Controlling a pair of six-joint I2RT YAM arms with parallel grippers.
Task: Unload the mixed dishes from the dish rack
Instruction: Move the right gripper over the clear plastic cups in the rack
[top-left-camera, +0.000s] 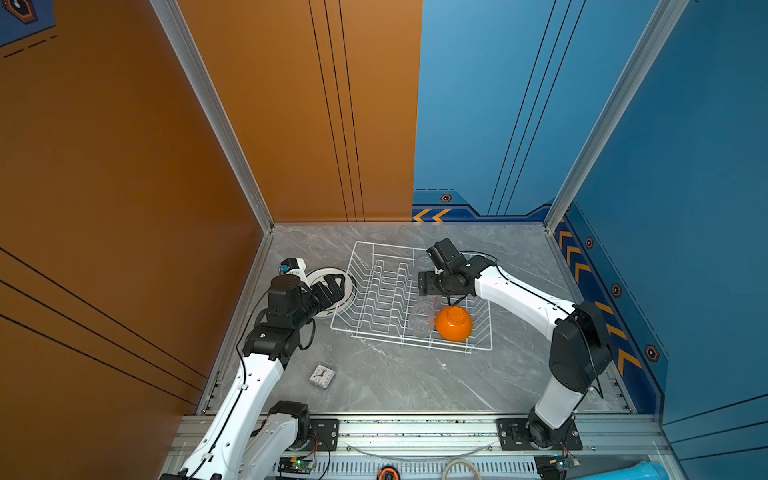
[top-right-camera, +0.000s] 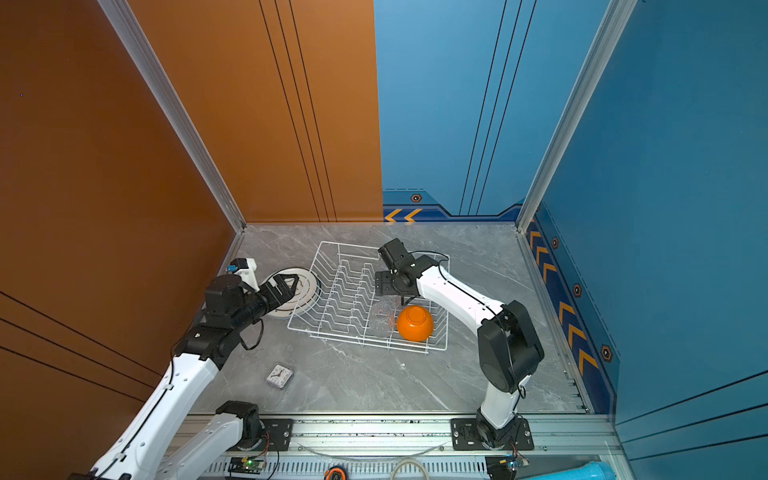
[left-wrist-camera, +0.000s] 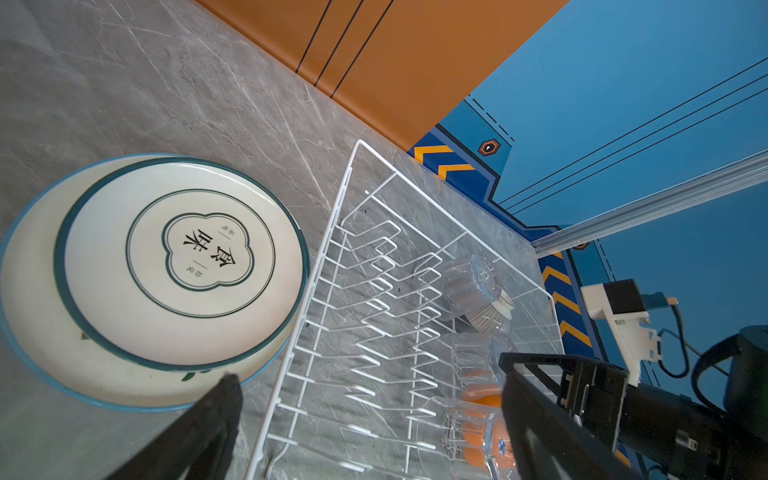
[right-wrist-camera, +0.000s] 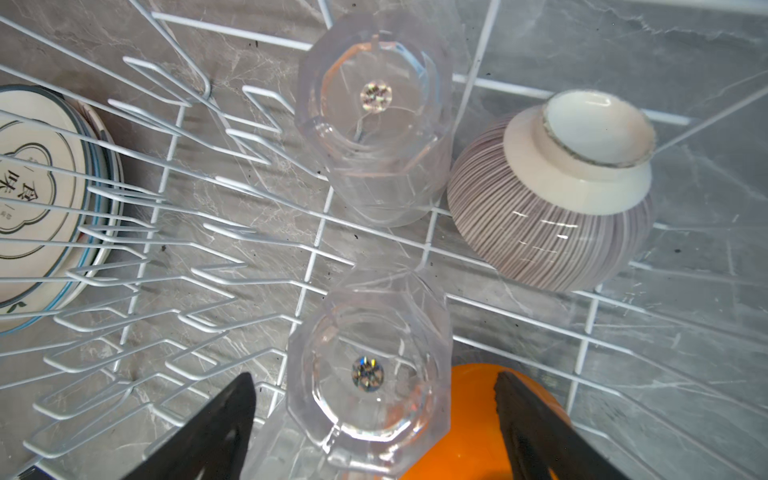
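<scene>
The right gripper (right-wrist-camera: 374, 376) is seen with its jaws spread wide, and nothing is clamped between them. It is held over the dish rack (left-wrist-camera: 334, 212) and pointed down at a clear glass (right-wrist-camera: 368, 386) that is stood bottom up. The black fingers (right-wrist-camera: 208, 436) are seen to either side of that glass in the right wrist view, but contact cannot be made out. A second glass (right-wrist-camera: 374, 120) is stood bottom up just beyond the first. A striped ribbed bowl (right-wrist-camera: 552, 208) is laid upside down beside the second glass, slightly tilted. An orange bowl (top-left-camera: 454, 324) is set bottom up toward the rack's near right corner, and a third glass (top-left-camera: 422, 318) is placed just beside it.

The left gripper (top-left-camera: 336, 286) is likewise held with its jaws apart and nothing between them. It is positioned at the rack's left side, over the edge of two plates (left-wrist-camera: 178, 257). The plates are stacked, the smaller on the larger. They are laid on the grey table (top-left-camera: 395, 382) outside the rack, just beside its left rim. A small square clock (top-left-camera: 322, 376) is laid on the table nearer the front, well apart from the rack.
</scene>
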